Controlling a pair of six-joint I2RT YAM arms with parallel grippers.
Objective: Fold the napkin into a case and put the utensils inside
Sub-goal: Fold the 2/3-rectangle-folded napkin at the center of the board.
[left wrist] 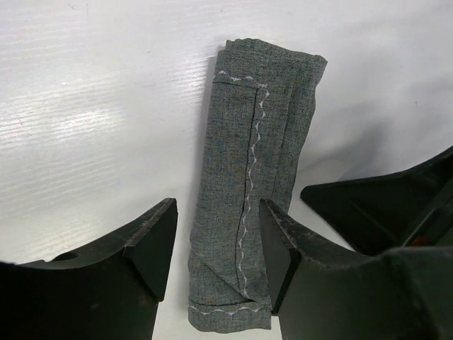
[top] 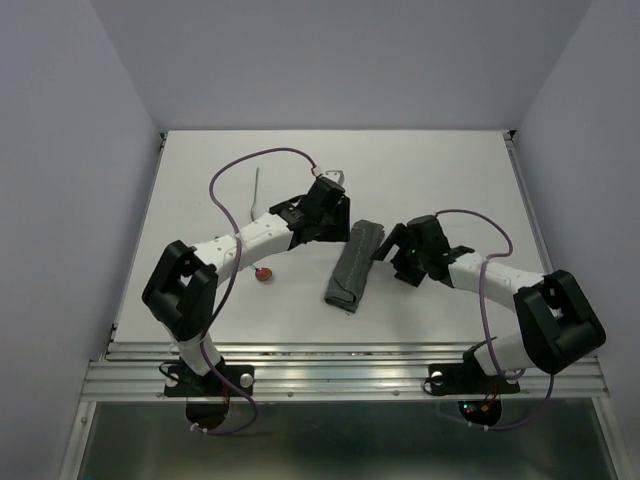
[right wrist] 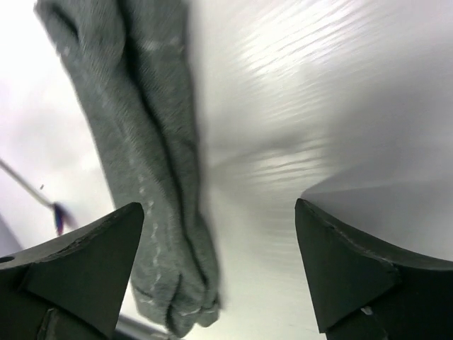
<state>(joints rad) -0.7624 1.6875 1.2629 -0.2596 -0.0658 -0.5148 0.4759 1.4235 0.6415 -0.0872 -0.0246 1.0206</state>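
Note:
The napkin lies folded into a narrow dark grey case in the middle of the table. My left gripper is open over the case's far end. In the left wrist view the case runs between the open fingers of the left gripper, with white stitching showing. My right gripper is open just right of the case. In the right wrist view the right gripper is empty and the case lies by the left finger. The spoon's red bowl shows under my left arm. The slim grey utensil lies far left, and its purple tip shows in the right wrist view.
The table's white surface ends at side rails and a metal front edge. A purple cable loops above the left arm. A right gripper finger shows beside the case in the left wrist view.

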